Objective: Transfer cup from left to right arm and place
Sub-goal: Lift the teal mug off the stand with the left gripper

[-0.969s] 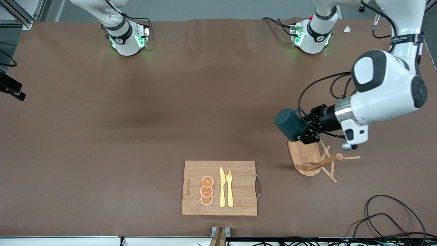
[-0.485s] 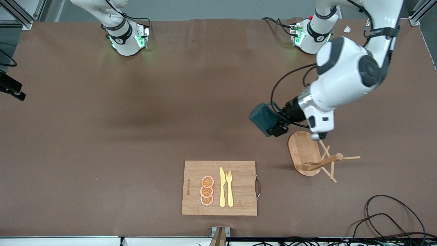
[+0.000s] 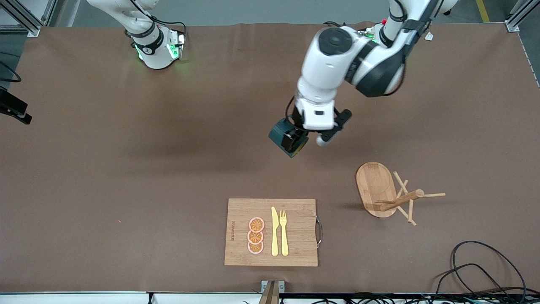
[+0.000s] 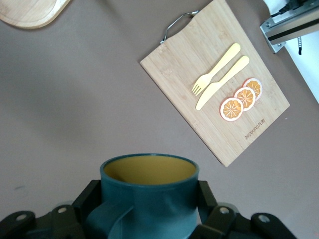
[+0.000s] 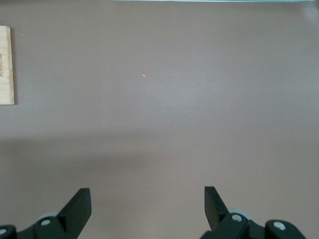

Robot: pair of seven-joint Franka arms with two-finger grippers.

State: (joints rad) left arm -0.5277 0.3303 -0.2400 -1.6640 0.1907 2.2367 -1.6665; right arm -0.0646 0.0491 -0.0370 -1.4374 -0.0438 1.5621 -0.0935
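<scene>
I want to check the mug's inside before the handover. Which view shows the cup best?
The left wrist view: the cup fills the foreground, its mustard-yellow inside and handle visible, held in the left gripper. The front view shows only a small dark teal shape under the wrist. The right wrist view shows bare table, no cup.

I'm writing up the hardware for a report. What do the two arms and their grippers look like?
Both arms are glossy white with black joint bands; their bases glow green, with black cables plugged in. The left arm has rounded white shells, dark joint caps and a black cable looped at the wrist. The left gripper is black. The right gripper has black, wedge-shaped fingers on dark mounts with silver screws.
</scene>
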